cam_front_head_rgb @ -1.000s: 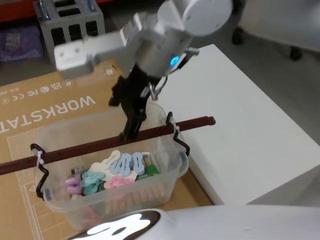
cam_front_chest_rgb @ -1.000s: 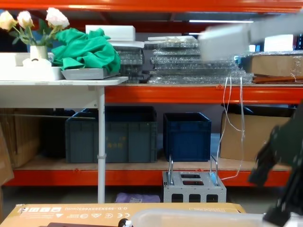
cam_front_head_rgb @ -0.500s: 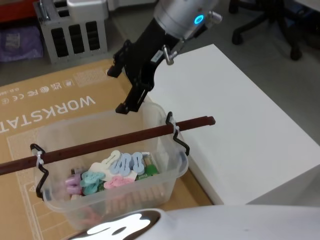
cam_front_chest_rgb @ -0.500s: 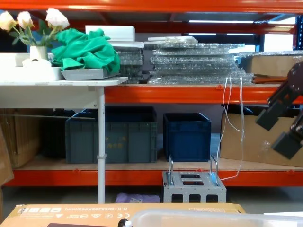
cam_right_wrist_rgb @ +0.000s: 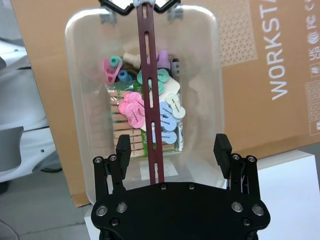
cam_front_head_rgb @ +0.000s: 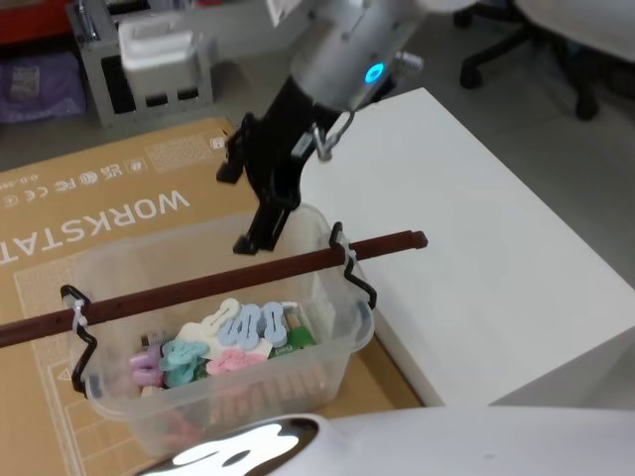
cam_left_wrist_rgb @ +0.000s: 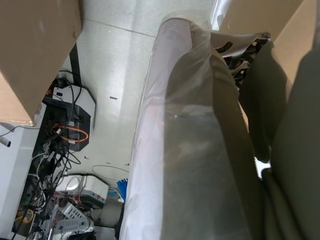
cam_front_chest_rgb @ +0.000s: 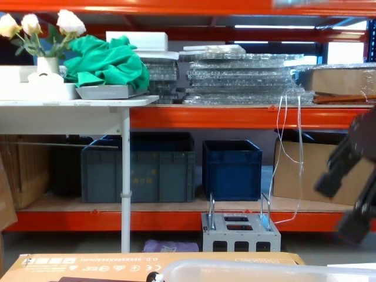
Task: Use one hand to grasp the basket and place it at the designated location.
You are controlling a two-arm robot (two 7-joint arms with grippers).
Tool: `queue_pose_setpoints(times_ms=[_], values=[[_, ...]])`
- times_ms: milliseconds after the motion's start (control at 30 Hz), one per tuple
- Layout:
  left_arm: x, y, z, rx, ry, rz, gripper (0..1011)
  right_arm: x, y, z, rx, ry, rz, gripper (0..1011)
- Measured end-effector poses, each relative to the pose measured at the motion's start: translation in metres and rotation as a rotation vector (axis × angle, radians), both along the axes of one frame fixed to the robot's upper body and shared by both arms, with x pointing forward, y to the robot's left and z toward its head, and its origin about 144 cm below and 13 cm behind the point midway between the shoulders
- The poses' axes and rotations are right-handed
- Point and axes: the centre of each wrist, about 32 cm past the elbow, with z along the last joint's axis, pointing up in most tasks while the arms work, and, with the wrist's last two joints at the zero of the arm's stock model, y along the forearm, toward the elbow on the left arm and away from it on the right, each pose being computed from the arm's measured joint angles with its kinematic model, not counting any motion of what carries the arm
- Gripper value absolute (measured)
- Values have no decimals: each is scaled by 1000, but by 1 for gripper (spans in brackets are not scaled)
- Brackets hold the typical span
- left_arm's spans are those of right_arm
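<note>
Black right gripper [cam_front_head_rgb: 263, 230] is held wide open, nothing gripped. Translucent clear-plastic basket [cam_front_head_rgb: 349, 335] with reddish-brown bar handle [cam_front_head_rgb: 198, 287] is seen just below it, bar centred between the fingers [cam_right_wrist_rgb: 122, 150].

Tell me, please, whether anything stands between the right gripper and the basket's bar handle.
Nothing visible does. The right gripper hangs open above the basket, and its wrist view shows the bar handle unobstructed directly beneath it.

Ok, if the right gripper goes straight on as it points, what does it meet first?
Probably the bar of the basket: seen from the wrist, it runs between the open fingers of the right gripper, above the pegs inside. Depth is unclear.
</note>
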Motion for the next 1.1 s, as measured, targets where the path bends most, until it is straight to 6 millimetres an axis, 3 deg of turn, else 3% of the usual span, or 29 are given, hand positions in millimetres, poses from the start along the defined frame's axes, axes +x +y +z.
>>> queue_pose_setpoints(times_ms=[567, 1100], values=[[0, 0, 0, 0, 0, 0, 0, 3, 33, -44, -101, 43, 2, 1001], [0, 0, 0, 0, 0, 0, 0, -2, 51, -79, -196, 52, 12, 1001]])
